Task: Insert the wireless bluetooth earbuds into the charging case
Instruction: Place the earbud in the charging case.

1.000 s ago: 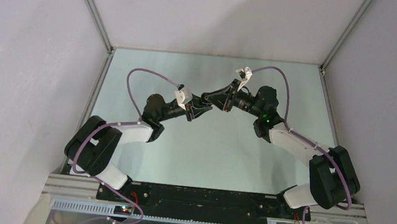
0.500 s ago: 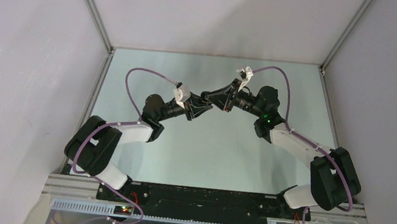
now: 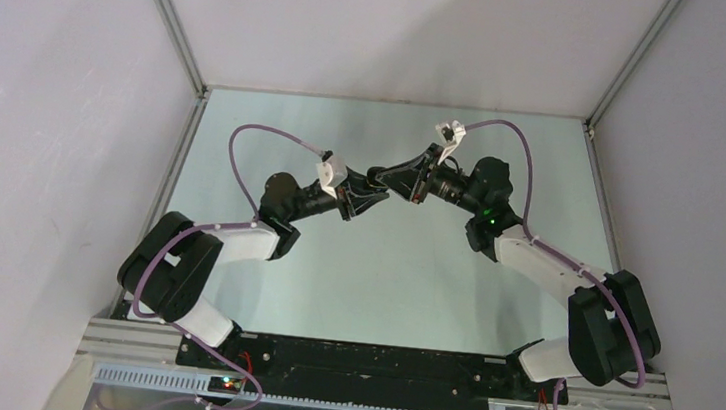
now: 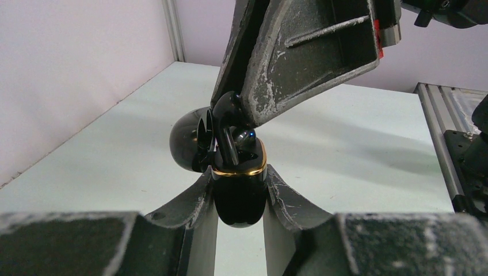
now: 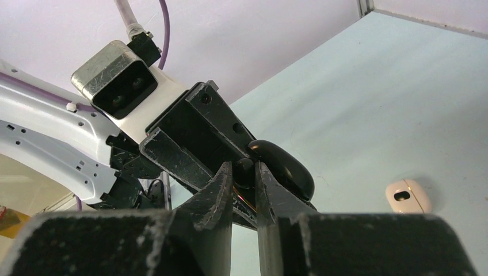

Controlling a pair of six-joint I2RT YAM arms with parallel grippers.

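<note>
Worktop [image 3: 381, 287] spreads wide around both grippers, walls well off. We see the left gripper [image 4: 240, 179] clamped on an open, glossy black, gold-rimmed case [image 4: 239, 201]. Just above it, the right gripper [image 5: 244, 172] pinches a black earbud [image 4: 225, 115], its stem entering the case. A pale object [image 5: 408, 196] lies on the worktop beside the right gripper.

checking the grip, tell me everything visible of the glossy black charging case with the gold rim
The glossy black charging case looks like plastic, rounded, with a gold rim at its opening. Its domed lid stands open at left. The left gripper clamps its lower body upright; the right gripper holds a black earbud at its top.
</note>
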